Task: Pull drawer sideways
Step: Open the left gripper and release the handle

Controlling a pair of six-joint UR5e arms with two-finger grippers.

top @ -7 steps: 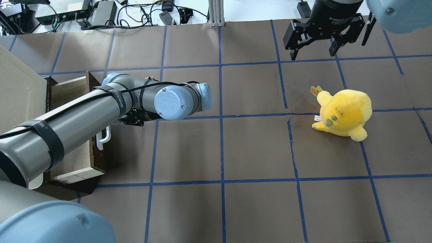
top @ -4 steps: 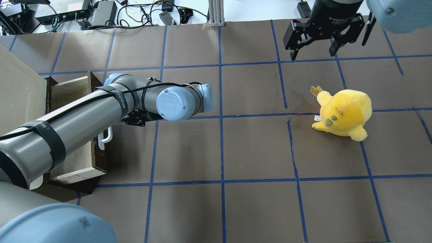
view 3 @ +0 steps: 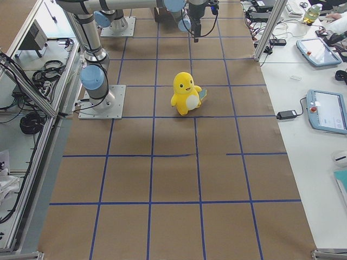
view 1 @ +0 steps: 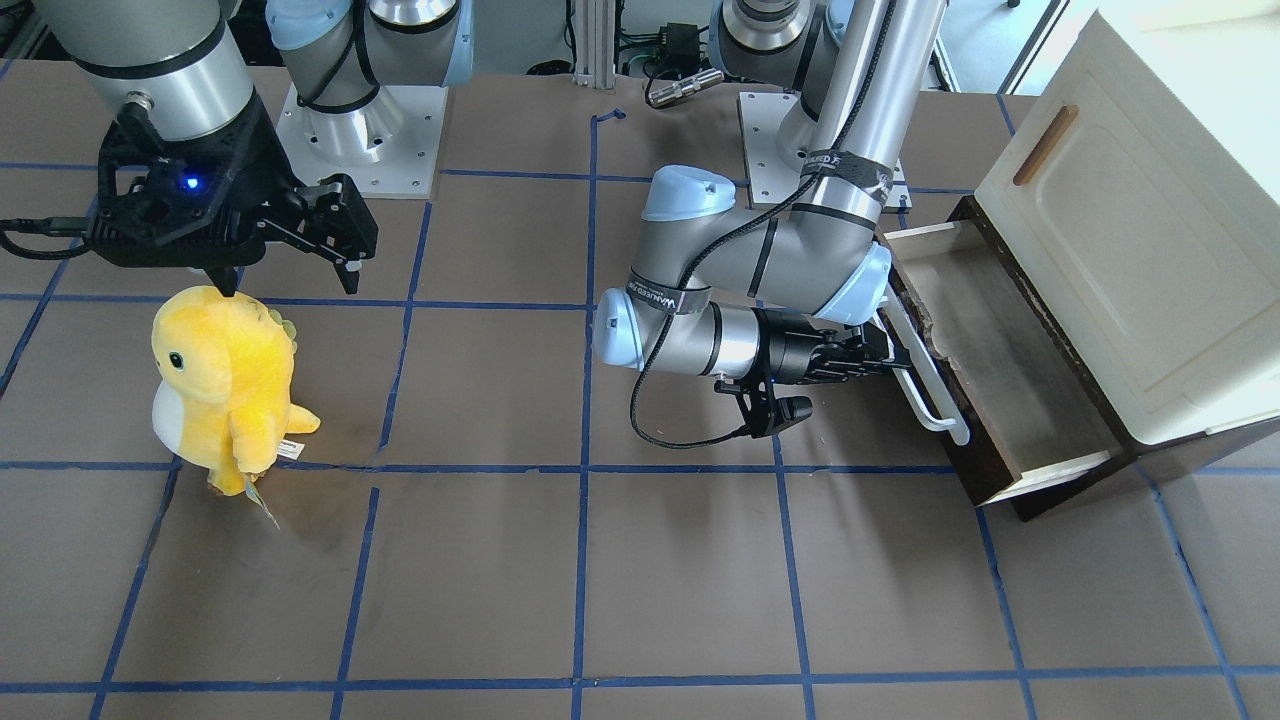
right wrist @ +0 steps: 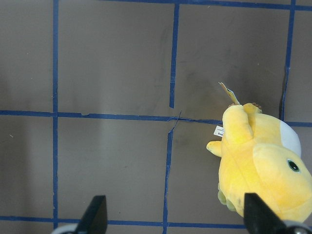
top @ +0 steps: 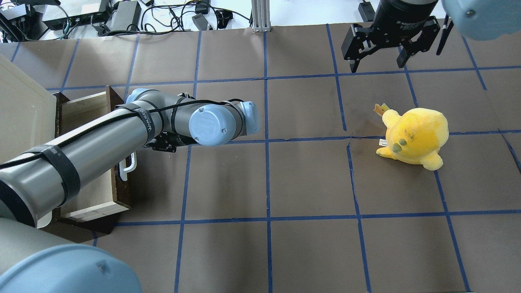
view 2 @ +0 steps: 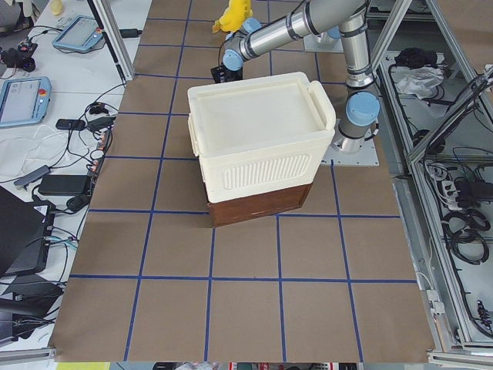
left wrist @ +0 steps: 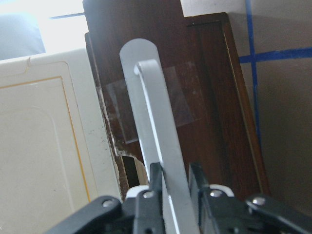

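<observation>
The dark brown drawer stands pulled partway out from under the cream-white cabinet, and its pale inside is empty. It also shows at the left in the overhead view. My left gripper is shut on the drawer's long white bar handle. In the left wrist view both fingers clamp the handle. In the overhead view the arm hides most of the left gripper; only the handle's near end shows. My right gripper hangs open and empty, above and behind the plush.
A yellow plush toy stands on the brown mat on my right side, also in the overhead view and the right wrist view. Blue tape lines grid the mat. Cables and boxes lie beyond the far edge.
My left arm has moved slightly to the right in the overhead view with the handle in its grip, and the drawer has come a little further out. The right arm has not moved.
</observation>
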